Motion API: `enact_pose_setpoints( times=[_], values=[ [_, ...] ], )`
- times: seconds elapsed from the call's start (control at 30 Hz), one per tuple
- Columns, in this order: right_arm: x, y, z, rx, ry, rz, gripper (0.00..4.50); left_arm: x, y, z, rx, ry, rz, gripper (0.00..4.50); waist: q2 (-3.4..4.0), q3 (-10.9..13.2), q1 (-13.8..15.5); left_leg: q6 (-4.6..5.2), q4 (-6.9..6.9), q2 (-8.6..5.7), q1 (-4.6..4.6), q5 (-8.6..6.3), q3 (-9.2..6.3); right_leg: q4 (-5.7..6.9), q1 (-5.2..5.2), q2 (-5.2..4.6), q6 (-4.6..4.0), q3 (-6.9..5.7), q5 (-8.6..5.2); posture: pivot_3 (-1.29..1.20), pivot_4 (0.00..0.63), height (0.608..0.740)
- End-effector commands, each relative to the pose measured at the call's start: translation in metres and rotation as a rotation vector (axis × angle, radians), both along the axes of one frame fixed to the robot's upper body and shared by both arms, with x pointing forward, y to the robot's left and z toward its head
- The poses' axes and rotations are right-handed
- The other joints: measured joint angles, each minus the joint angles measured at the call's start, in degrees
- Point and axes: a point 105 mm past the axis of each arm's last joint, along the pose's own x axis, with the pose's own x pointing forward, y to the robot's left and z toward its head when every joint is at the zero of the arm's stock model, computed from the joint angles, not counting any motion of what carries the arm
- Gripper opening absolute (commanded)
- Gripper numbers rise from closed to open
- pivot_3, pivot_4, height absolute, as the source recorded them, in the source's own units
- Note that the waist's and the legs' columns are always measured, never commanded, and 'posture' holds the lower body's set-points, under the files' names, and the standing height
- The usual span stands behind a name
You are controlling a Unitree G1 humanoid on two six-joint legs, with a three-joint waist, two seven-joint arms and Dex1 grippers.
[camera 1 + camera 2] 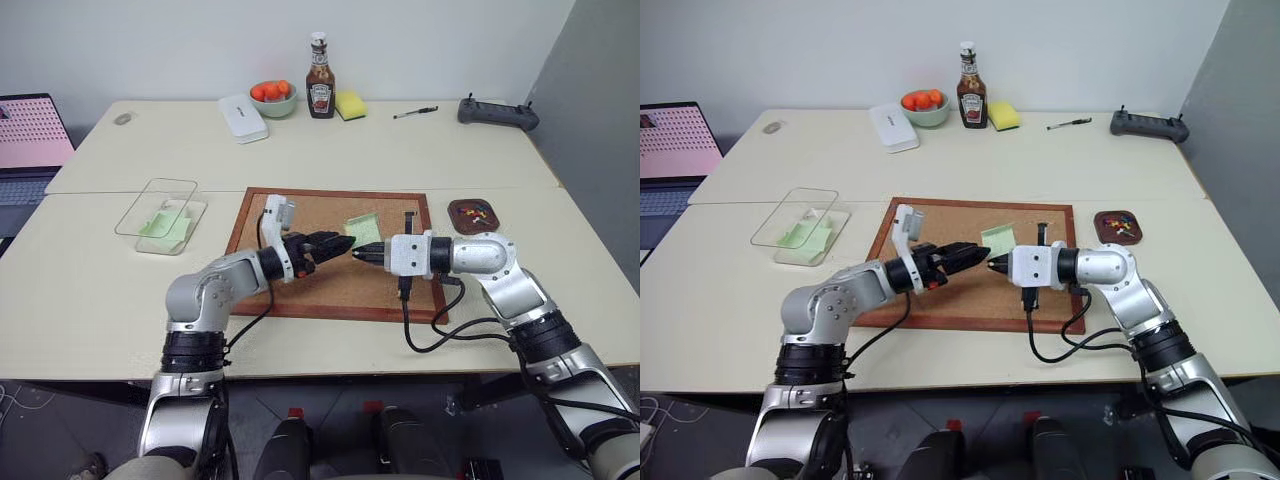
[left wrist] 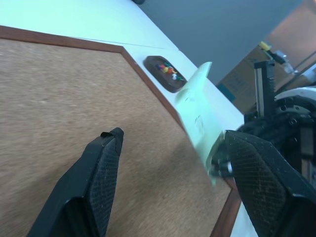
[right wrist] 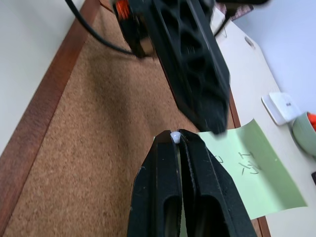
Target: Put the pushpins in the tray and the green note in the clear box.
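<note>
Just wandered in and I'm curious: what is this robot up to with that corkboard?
It is clearing the corkboard. Its right pincer is shut on a white pin in a green note, holding it above the board, and the left pincer is open right beside it, as if to take it over. Other pushpins already lie in the small brown tray to the right. The clear box on the left already has green paper in it.

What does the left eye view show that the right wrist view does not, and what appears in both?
Left eye view alone: the clear box with green paper inside, the tray of pushpins, the ketchup bottle.
Right wrist view alone: a white pin head pinched in the shut right gripper, and writing on the green note.
Both: the corkboard, green note, left gripper.
</note>
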Motion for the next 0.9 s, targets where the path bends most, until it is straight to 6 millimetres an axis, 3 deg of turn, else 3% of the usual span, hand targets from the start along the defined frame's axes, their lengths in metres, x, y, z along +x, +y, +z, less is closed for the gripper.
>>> enact_pose_setpoints(
  times=[0.03,0.17,0.47,0.8,0.9],
  values=[
    [-0.004,0.004,0.014,0.009,-0.054,0.027,0.0,0.008,-0.01,0.014,-0.046,-0.034,-0.007,3.46,0.0,0.0,0.08,0.0,0.0,0.0,0.0,0.0,0.0,0.0,0.0,0.0,0.0,0.0,0.0,0.0,0.15,0.74],
    [-0.005,0.004,0.014,0.013,-0.054,0.025,0.0,0.015,-0.018,0.01,-0.058,-0.017,-0.007,3.46,0.0,0.0,0.18,-0.01,0.0,-0.01,0.0,0.0,0.02,-0.01,0.0,0.0,0.0,0.01,0.0,0.0,0.15,0.74],
    [-0.005,0.004,0.016,0.026,-0.053,0.021,0.0,0.009,-0.021,0.011,-0.089,-0.015,-0.061,2.08,-0.01,0.0,0.2,-0.02,0.0,-0.01,0.0,0.01,0.02,0.0,0.0,-0.01,0.0,0.01,0.0,0.0,0.15,0.74],
    [-0.005,0.007,0.02,0.039,-0.064,0.028,0.0,0.006,-0.017,0.011,-0.149,0.024,-0.079,0.02,-0.01,0.0,0.2,-0.02,0.0,-0.02,0.0,0.01,0.02,0.0,0.0,-0.01,0.0,0.01,0.0,0.0,0.15,0.74],
    [-0.005,0.007,0.021,0.043,-0.067,0.026,0.0,0.005,-0.016,0.01,-0.148,0.026,-0.081,0.02,-0.01,0.0,0.2,-0.02,0.0,-0.02,0.0,0.01,0.01,0.0,0.0,-0.01,0.0,0.01,0.0,0.0,0.15,0.74]
  ],
)
